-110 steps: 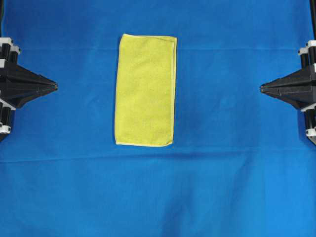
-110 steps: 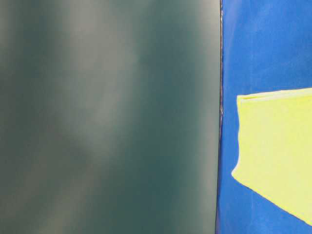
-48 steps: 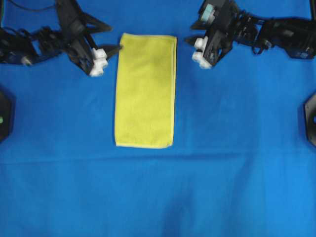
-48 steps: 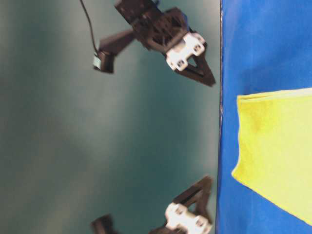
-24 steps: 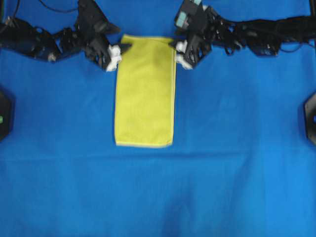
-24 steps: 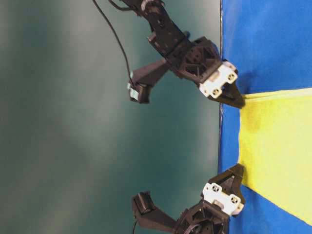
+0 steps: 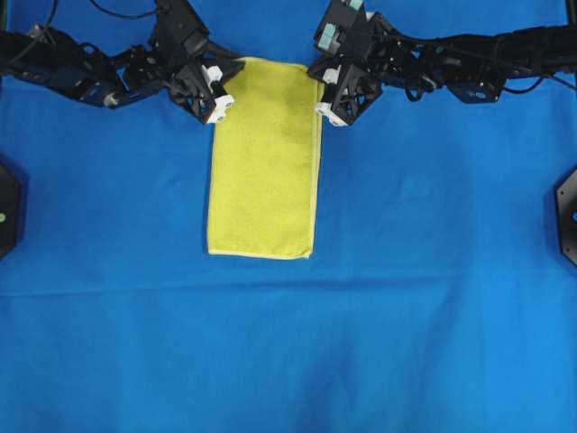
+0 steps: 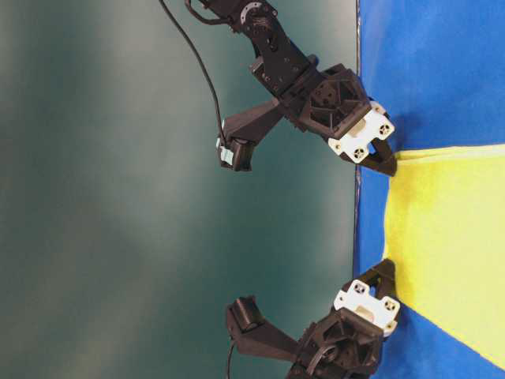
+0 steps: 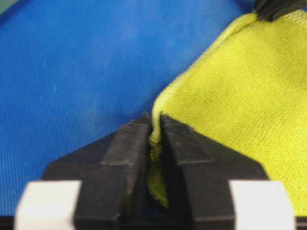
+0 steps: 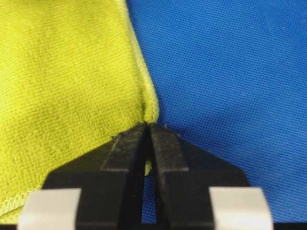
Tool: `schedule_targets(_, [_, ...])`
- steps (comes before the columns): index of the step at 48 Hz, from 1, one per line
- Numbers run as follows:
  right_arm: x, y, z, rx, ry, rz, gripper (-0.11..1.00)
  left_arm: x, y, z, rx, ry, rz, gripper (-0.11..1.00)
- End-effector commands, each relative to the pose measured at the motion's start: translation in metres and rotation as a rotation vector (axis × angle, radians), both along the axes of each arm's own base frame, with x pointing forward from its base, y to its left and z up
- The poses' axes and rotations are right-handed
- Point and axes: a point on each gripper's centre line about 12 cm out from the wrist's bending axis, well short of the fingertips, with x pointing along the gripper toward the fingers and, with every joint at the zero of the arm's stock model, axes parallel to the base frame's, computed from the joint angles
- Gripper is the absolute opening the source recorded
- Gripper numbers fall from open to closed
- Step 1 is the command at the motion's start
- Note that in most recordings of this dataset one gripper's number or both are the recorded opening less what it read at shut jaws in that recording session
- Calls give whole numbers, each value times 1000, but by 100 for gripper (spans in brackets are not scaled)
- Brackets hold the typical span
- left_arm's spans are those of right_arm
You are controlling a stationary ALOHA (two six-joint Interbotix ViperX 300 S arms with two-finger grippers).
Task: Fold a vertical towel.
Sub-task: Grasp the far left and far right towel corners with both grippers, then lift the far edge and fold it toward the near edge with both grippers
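Now both claws are closed on the towel, the left claw [image 7: 225, 86] and right claw [image 7: 317, 90] each pinching a far corner of the towel [image 7: 263, 171], which lies lengthwise mid-worktop on the blue cloth [image 7: 433, 298], ready for folding.

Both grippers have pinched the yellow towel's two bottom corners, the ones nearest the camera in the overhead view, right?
Not quite. The left gripper and the right gripper are shut on the towel at its two top corners, at the far end, as the overhead view shows.
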Motion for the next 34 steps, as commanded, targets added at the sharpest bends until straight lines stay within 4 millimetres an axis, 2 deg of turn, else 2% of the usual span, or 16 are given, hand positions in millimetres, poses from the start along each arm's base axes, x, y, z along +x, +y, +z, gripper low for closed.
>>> schedule_targets(1, [1,-3,6,-8,-12,-4,2,2,0,-1,-2,6,-2,4])
schedule_targets(13, [1,-6,12,-16,-26,-10,2,2,-1,4,4,-5,-6,4])
schedule_targets(20, [-3,-15,29,-37,-57,-30,2,3,2,26,27,-39,-3,4])
schedule_targets(26, [-8,-24,40,-59,-78,-46,2,2,15,43,58,-76,23,4])
schedule_targets(34, [-8,-39,47,-85,-92,-63,2,3,38,53,112,-85,50,4])
